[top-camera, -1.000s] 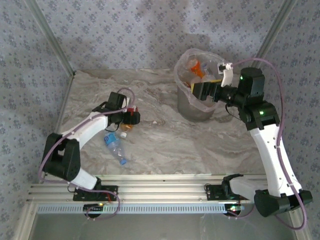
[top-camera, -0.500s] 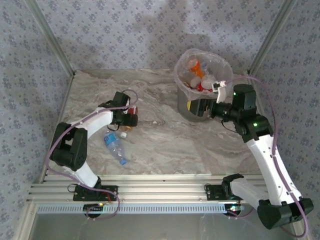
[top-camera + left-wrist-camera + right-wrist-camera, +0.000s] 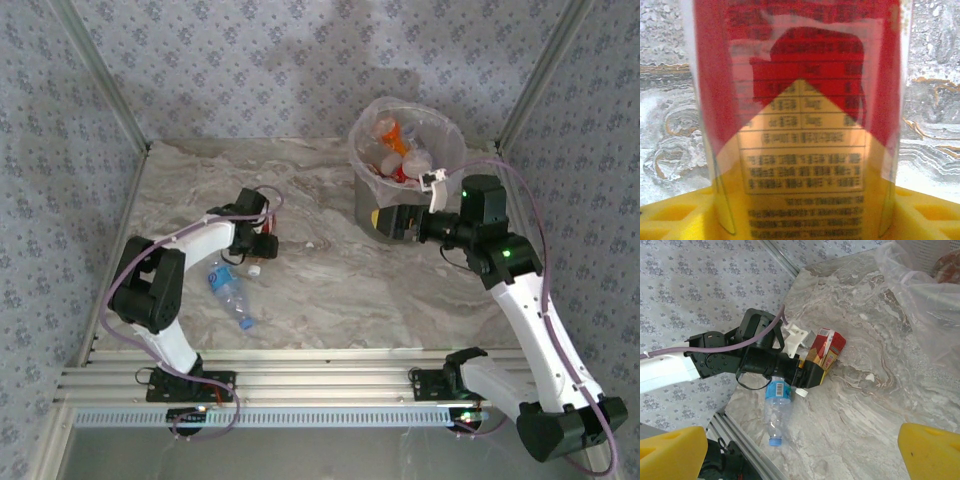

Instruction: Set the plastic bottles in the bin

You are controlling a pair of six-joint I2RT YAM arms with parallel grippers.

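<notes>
Left wrist view: the left gripper (image 3: 800, 217) has its yellow jaws closing around the red-and-gold-labelled bottle (image 3: 800, 115), which fills the middle of the frame. That is the change. A second ago these jaws stand wider around the bottle; now they are closing in on it. In the right wrist view the bottle lies slanted at centre frame, its white cap (image 3: 801, 391) poking out below the jaws. It looks not yet gripped or lifted off the desk (image 3: 330, 290).

The right gripper (image 3: 388, 222) is spread wide with nothing between its jaws. A second ago it hangs level with the rim of the bin (image 3: 365, 205); now it sits lower in the top view, in front of the grey wall, right of centre. I judge that it is coming away free for another pick.

Several bottles (image 3: 400, 150) already lie inside the bin at upper right. On the desk, a clear bottle with a blue label (image 3: 228, 292) lies just below the left gripper, lower left of the frame.

So two bottles appear to remain outside the bin, and one of them is now between the left jaws. It needs a lift and a carry toward the upper right.
</notes>
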